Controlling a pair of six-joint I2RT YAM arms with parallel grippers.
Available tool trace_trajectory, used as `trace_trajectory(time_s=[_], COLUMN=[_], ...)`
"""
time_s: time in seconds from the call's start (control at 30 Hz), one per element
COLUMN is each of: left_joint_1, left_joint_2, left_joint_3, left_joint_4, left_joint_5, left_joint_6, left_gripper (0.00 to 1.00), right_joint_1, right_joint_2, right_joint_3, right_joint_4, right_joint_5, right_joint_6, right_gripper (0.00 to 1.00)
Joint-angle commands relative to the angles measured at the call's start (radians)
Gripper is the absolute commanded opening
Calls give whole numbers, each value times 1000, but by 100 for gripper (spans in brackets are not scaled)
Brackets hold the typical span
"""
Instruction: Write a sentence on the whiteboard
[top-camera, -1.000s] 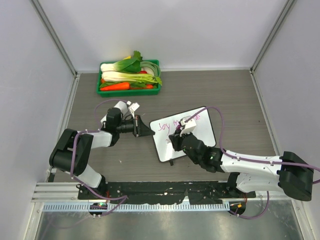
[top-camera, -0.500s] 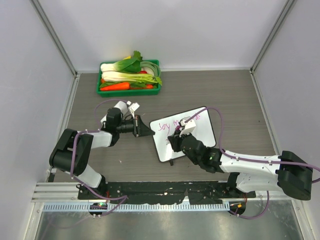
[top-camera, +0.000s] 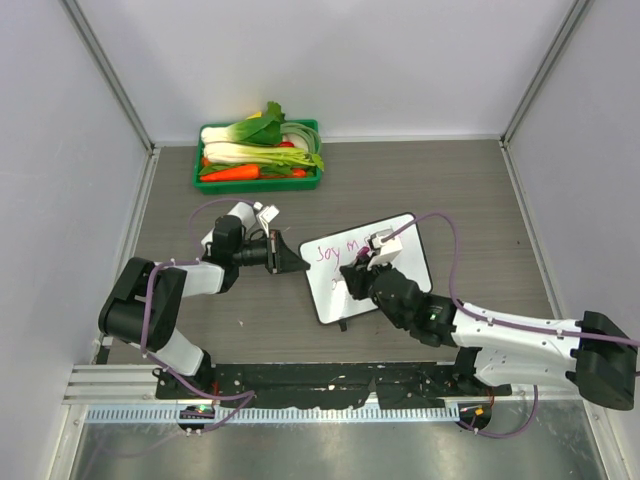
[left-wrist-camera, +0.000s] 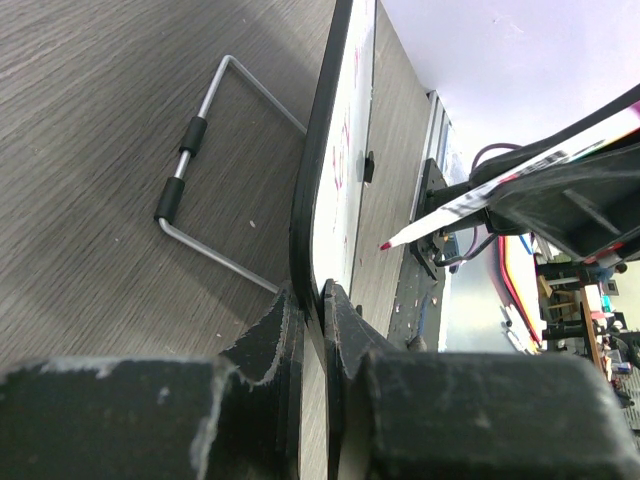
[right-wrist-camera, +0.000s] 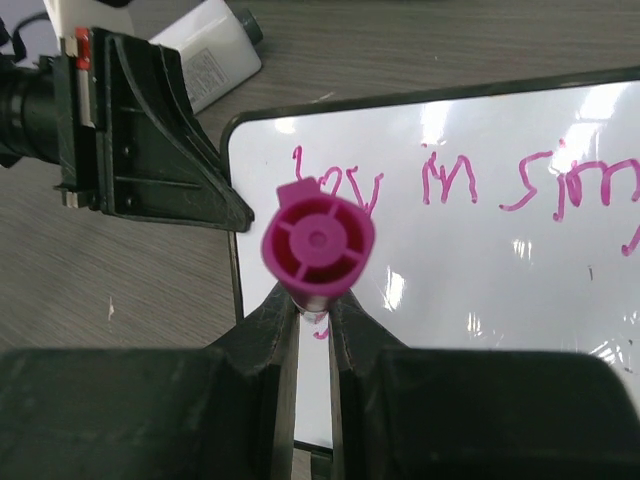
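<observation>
My left gripper (top-camera: 290, 258) has its jaws pressed on the left rim of the whiteboard (top-camera: 415, 265). The whiteboard sits near the middle of the table (top-camera: 480, 190), a little toward the near edge, with a wire stand (left-wrist-camera: 200, 190) under it. My right gripper (top-camera: 358, 272) pinches the marker (right-wrist-camera: 318, 240) by its barrel. The tip is over the board's left half and seems just off the face, below the sentence (right-wrist-camera: 440, 180) that runs along the far edge. I judge the board thin, stiff and light, with a glossy, slippery face. Under the tip's push it could slide or tilt, so the dark rim is the good place to hold. The marker is round and smooth and needs a firm pinch.
</observation>
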Motion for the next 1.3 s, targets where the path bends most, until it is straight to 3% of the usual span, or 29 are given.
trace_trajectory(time_s=[0.0,0.53,1.27], left_joint_1=[-14,-15,-15], left_joint_2=[19,22,22], left_joint_3=[-8,-5,-5], left_joint_4=[-37,-34,-35], left_joint_5=[1,2,4], left_joint_6=[59,59,59], left_gripper=[0,0,0], right_joint_1=[1,-22,-29], right_joint_2=[-46,88,93], right_joint_3=[62,108,72], right_joint_4=[15,48,35], right_joint_5=[60,80,84], right_joint_6=[-36,-59,-45], right_gripper=[1,2,2])
